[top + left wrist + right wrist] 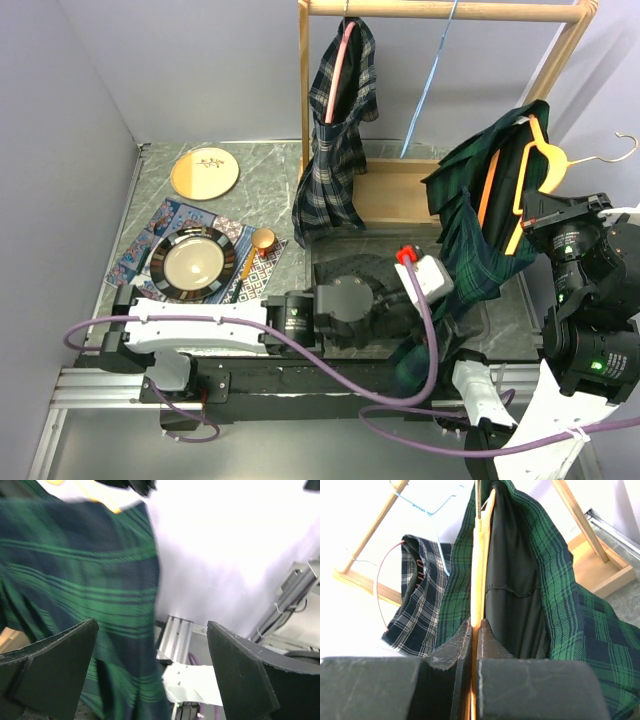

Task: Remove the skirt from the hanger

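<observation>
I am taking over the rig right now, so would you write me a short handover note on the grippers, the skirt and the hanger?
Right gripper: shut on the orange hanger, holding it clear of the wooden rack, at the table's right side.
Left gripper: open, beside the lower fabric of the green plaid skirt, gripping nothing.
Done: hanger and skirt are off the rail.
Left: the skirt hangs on the hanger; probably grip the fabric with the left gripper and pull it free.
</observation>
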`<move>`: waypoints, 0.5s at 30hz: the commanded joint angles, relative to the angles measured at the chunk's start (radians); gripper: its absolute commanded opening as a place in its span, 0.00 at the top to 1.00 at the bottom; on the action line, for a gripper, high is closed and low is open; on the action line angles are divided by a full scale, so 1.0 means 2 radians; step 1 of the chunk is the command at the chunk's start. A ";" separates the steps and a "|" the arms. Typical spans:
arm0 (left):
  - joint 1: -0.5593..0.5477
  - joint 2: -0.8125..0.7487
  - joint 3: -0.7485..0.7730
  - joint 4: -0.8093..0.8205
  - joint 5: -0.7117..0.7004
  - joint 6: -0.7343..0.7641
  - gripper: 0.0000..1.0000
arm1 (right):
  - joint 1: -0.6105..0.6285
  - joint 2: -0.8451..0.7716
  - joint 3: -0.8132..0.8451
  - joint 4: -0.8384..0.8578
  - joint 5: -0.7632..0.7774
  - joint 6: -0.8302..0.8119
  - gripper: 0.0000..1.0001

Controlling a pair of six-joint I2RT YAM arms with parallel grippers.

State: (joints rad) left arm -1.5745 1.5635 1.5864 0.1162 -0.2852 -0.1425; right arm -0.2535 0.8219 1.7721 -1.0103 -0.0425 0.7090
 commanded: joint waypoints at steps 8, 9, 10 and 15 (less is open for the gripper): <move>-0.016 0.051 0.005 0.023 -0.091 0.030 0.22 | 0.001 -0.003 0.019 0.099 -0.008 0.036 1.00; -0.017 0.050 0.003 0.025 -0.095 0.031 0.39 | 0.001 -0.003 0.017 0.102 -0.007 0.037 1.00; -0.017 0.050 -0.001 0.028 -0.105 0.032 0.54 | 0.002 -0.003 0.017 0.105 -0.005 0.036 1.00; -0.017 0.017 -0.038 0.029 -0.117 0.030 0.99 | 0.002 0.011 0.031 0.141 0.006 0.029 1.00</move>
State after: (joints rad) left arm -1.5997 1.6703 1.5597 0.1307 -0.4660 -0.0883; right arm -0.2535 0.8242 1.7737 -0.9810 -0.0448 0.7391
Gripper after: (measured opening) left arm 0.057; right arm 0.042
